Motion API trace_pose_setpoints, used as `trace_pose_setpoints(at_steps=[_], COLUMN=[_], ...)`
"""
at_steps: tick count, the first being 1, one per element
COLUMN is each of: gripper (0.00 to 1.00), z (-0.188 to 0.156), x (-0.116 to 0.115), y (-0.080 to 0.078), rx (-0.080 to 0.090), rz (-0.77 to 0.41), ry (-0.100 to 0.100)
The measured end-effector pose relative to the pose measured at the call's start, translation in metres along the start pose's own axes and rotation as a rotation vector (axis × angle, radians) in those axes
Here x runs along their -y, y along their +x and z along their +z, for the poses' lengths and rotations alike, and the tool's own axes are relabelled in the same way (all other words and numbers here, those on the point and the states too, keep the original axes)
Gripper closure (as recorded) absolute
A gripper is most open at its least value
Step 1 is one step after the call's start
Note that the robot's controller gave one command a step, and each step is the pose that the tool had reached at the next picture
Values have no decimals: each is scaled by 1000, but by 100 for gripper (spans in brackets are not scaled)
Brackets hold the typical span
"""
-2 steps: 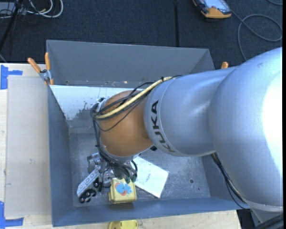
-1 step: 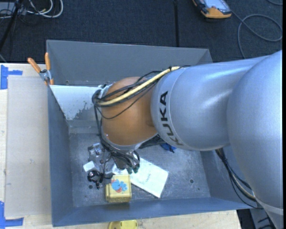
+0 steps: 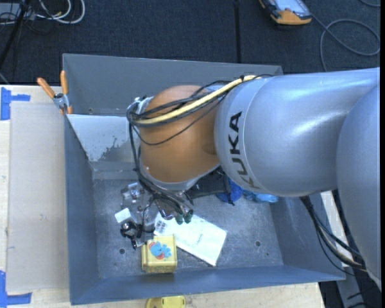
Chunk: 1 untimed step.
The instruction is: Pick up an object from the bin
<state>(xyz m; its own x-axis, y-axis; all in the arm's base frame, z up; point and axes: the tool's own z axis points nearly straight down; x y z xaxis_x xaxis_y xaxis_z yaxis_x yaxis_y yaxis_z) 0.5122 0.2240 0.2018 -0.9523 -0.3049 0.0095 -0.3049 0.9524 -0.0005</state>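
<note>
The gripper point(image 3: 155, 212) hangs low in the bin point(image 3: 256, 239), beneath the orange cover point(image 3: 176, 133) on the wrist. The cover and the cables hide its working end, so I cannot tell whether it is open or closed, and nothing can be seen held in it.

Just left of the gripper lie a small white scrap point(image 3: 123, 215) and, a little nearer the bin's front wall, a black piece point(image 3: 131, 234). Both are tiny and close together, and look like poor targets: easy to nudge and hard to close on cleanly.

Just in front of the gripper, towards the front wall, sits a yellow block point(image 3: 158, 255) with a blue figure on its top. It looks boxy and firm, and I judge it the best thing to pick.

To take it well, the gripper should:

- come over the middle of the block;
- turn so that it closes across the shorter sides;
- go straight down, closing only once it is low on those sides.

A white packet point(image 3: 202, 241) lies to the front and right of the gripper, and its corner seems to touch the block. The descent should stay clear of that edge, or the packet may be caught as well. The front wall is near the block, so there is little room on that side.

Farther right of the gripper, a blue thing point(image 3: 236, 191) lies partly under the arm point(image 3: 295, 133), well out of the way.
</note>
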Motion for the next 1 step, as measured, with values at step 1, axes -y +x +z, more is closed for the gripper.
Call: trace_pose_setpoints(at_steps=[1], gripper=[100], z=[-60], x=[-7], y=[13], rx=[3], rz=[41], ry=[0])
